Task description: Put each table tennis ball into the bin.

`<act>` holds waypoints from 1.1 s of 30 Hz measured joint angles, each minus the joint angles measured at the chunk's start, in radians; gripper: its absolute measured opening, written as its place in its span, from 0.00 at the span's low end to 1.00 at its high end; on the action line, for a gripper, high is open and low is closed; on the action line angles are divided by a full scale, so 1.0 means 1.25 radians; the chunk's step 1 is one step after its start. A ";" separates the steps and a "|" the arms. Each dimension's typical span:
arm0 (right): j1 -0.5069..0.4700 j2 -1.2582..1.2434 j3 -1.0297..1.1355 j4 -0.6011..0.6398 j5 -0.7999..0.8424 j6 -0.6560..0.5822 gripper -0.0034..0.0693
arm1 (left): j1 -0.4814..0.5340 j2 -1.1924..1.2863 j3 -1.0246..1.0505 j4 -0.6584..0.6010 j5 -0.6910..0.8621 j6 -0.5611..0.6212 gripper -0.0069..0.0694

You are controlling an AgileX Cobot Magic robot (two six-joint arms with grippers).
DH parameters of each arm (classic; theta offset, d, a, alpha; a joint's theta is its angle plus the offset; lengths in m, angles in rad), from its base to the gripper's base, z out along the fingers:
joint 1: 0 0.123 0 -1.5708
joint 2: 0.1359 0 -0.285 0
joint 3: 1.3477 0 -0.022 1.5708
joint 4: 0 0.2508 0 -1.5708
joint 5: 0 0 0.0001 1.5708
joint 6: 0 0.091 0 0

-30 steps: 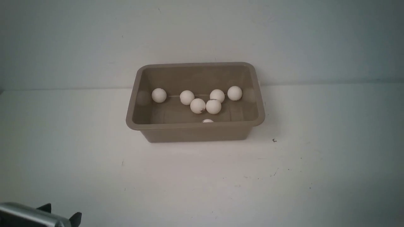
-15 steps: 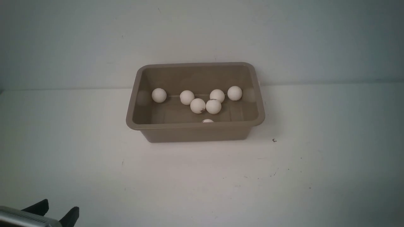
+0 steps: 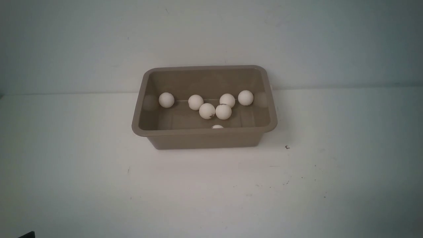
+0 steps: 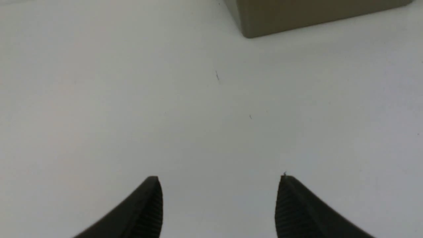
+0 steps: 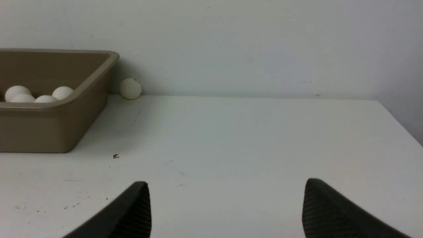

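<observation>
- Fingers first: left gripper (image 4: 218, 201) has its fingers spread apart with only bare counter (image 4: 132, 99) between them; it holds nothing.
- Right gripper (image 5: 224, 208) stands wider still, fingers well apart over the counter, and is also empty.
- Neither gripper shows properly in the front view; only a dark sliver sits at the lower left corner, too small to identify.
- Counter between the arms and the bin (image 3: 205, 132) carries no balls in the front view, just small dark specks.
- Bin sits mid-counter, its far end close to the wall (image 3: 211, 33). Left wrist view catches just the lower part of its near side.
- Inside the bin: seven table tennis balls (image 3: 207, 110) by my count. Six lie in a loose cluster towards the far wall, some touching. The seventh (image 3: 217, 126) is mostly hidden behind the near rim.
- Behind the bin: the right wrist view shows one more ball (image 5: 130, 88) on the counter, against the wall, just beside the bin's far right corner. The front view hides it nearly completely behind the rim.
- Status, my read: nearly done, with seven in and one stray left.
- Right arm looks better placed for it. Tight spot between bin and wall, so the ball could roll when nudged.
</observation>
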 joint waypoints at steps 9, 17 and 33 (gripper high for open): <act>0.000 0.000 0.000 0.000 0.000 0.000 0.81 | 0.082 -0.123 -0.003 0.007 0.063 0.007 0.63; 0.000 0.000 0.000 0.000 0.000 0.000 0.81 | 0.181 -0.173 0.037 -0.004 0.070 0.031 0.63; 0.000 0.000 0.000 0.000 0.000 0.000 0.81 | 0.207 -0.173 0.047 -0.062 0.047 0.078 0.63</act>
